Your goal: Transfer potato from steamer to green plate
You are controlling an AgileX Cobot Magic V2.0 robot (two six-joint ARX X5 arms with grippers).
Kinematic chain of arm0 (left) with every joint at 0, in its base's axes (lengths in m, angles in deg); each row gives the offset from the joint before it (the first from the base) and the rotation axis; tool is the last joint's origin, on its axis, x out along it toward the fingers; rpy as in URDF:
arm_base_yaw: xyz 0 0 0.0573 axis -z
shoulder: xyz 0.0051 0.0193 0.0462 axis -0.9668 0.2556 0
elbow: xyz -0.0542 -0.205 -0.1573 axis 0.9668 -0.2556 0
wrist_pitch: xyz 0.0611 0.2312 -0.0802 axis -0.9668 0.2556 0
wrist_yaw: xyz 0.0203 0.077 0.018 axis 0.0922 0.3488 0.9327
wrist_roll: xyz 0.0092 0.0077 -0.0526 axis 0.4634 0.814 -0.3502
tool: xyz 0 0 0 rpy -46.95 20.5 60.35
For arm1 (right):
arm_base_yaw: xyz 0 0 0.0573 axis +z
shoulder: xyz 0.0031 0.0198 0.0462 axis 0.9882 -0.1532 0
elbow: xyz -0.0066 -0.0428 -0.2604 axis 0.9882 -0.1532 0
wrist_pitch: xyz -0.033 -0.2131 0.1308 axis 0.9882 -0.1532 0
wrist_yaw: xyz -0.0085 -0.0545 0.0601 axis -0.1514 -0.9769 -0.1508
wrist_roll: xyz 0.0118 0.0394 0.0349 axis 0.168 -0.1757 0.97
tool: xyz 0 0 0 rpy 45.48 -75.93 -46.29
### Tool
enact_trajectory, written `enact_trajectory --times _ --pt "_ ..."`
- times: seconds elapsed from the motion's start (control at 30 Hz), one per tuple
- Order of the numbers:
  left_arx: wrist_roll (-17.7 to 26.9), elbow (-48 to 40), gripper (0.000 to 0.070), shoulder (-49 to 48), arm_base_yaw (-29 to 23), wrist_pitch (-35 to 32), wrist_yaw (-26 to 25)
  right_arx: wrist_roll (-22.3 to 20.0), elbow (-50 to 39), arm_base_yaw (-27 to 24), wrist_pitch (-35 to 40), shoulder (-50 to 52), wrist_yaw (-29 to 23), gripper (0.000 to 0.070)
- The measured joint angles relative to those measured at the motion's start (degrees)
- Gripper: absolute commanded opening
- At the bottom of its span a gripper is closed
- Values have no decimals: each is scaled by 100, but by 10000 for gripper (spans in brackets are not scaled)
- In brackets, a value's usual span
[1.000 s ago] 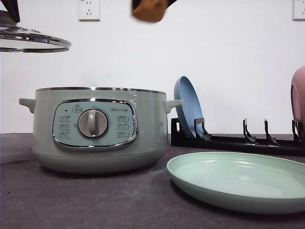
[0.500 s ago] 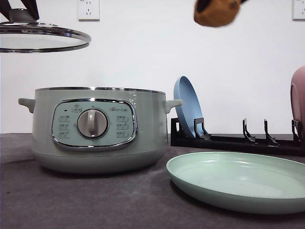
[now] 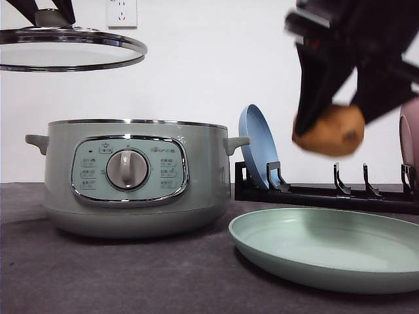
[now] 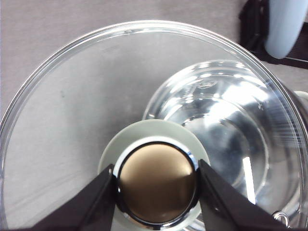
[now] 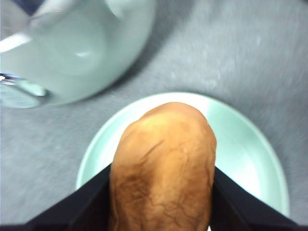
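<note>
My right gripper [image 3: 334,127] is shut on the orange-brown potato [image 3: 329,130], holding it in the air above the pale green plate [image 3: 327,252]. In the right wrist view the potato [image 5: 162,163] sits between the dark fingers, straight over the green plate [image 5: 245,149]. The sage-green steamer [image 3: 131,176] stands open at the left. My left gripper [image 4: 156,185] is shut on the knob [image 4: 156,185] of the glass lid [image 3: 65,52], held high over the steamer's left side.
A black dish rack [image 3: 327,193] stands behind the green plate, with a blue plate [image 3: 258,147] upright in it and a pink plate [image 3: 410,140] at the right edge. The grey table top [image 3: 131,275] lies in front of the steamer.
The right gripper has carried the potato rightward and down, from the top of the view to just above the green plate. The lid has drifted right and slightly up.
</note>
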Motion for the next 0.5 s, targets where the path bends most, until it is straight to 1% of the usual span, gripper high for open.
enact_trajectory --times 0.13,0.3,0.5 --pt "0 0 1 0 88 0 -2 315 -605 2 607 -55 -9 155" --pt "0 0 1 0 190 0 2 517 -1032 2 1161 -317 -11 155" --pt "0 0 1 0 327 4 -2 576 -1129 11 1249 -701 -157 156"
